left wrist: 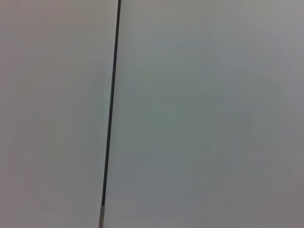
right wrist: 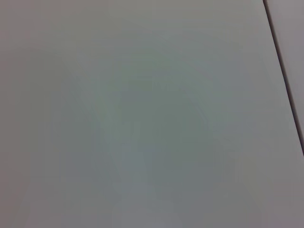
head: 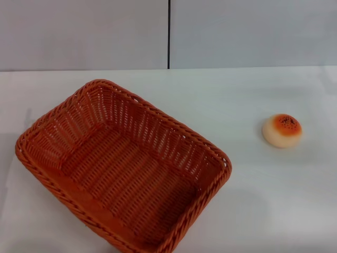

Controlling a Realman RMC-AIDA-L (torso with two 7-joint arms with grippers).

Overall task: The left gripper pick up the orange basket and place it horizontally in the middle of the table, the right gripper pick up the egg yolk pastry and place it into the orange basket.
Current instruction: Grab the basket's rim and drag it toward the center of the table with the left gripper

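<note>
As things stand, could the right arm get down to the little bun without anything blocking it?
Probably yes. The bun sits alone on the bare table on the robot's right, well apart from the basket, with nothing over or beside it. The right gripper itself is out of view, so its starting reach cannot be judged.

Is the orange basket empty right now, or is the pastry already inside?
Empty. The orange basket shows only bare weave inside; the egg yolk pastry sits apart on the table, to its right.
</note>
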